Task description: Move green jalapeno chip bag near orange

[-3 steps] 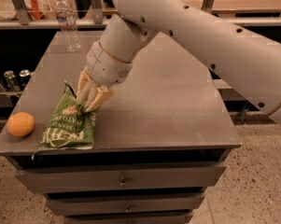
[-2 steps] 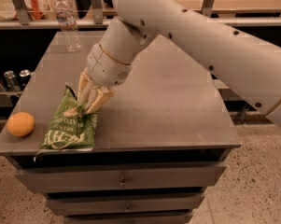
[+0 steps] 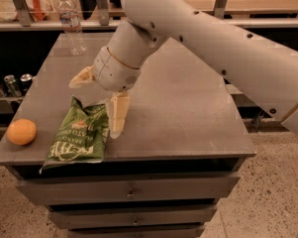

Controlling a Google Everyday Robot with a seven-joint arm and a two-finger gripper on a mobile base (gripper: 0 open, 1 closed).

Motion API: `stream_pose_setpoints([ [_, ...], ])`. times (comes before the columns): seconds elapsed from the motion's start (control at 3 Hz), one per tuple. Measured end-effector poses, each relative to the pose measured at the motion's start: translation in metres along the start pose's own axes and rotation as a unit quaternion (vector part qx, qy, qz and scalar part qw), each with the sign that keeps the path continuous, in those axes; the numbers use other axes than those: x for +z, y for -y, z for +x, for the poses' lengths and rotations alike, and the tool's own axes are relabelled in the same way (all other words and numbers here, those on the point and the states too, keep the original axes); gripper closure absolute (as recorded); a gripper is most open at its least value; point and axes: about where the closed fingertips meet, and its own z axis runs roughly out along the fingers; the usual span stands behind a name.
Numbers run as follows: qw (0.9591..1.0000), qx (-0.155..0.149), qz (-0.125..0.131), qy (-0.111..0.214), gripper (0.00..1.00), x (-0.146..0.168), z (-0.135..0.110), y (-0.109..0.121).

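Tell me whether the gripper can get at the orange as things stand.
Probably yes. The gripper is open above the bag; the orange lies bare near the left edge of the table, apart from the bag, nothing over it.

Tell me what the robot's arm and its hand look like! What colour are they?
The arm is a fat, smooth, white tube with little dark round dots along it. Its wrist is a rounded white drum with a thin tan ring. The gripper, above the top end of the green jalapeno chip bag, has two flat, cream-coloured fingers. No cables show.
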Motion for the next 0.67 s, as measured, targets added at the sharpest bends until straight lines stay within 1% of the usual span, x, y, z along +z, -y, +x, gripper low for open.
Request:
stream_pose_setpoints([
  [0.33,0.9982,0.038,0.042,-0.02,0.0,-0.021,0.017,0.007],
  [0.67,0.9911,0.088,0.089,-0.046,0.0,-0.049,0.046,0.016],
])
